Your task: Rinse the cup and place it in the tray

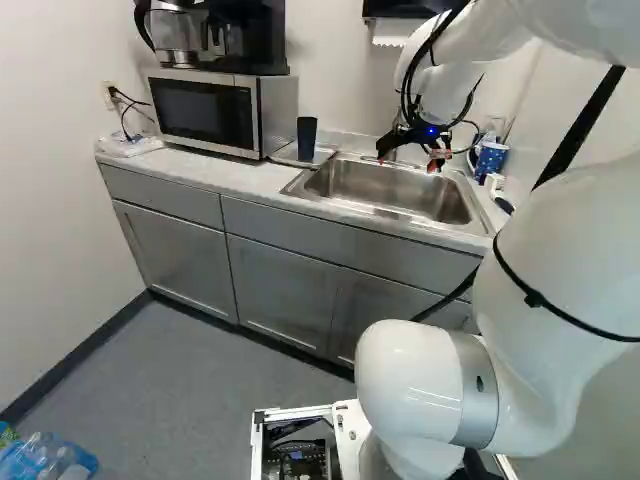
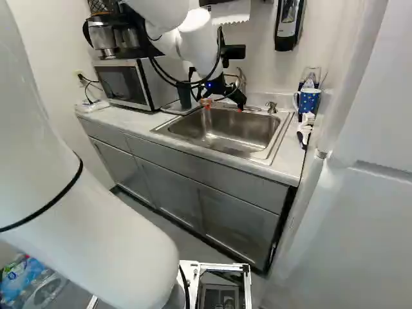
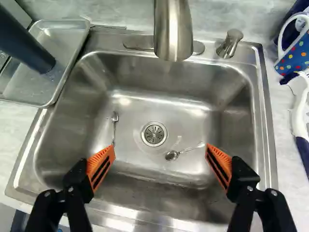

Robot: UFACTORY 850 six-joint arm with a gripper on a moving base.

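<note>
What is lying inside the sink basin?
Two spoons, one on each side of the drain, lie on the floor of the sink. The open claw's fingers cover parts of it, so anything beneath them is hidden.

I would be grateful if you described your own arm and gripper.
My arm is white with rounded joints, a grey band at a lower joint and a black tie round a thick link. Black cables loop near the wrist, where a small blue light glows. My gripper is black; its two fingers carry slotted orange pads.
</note>
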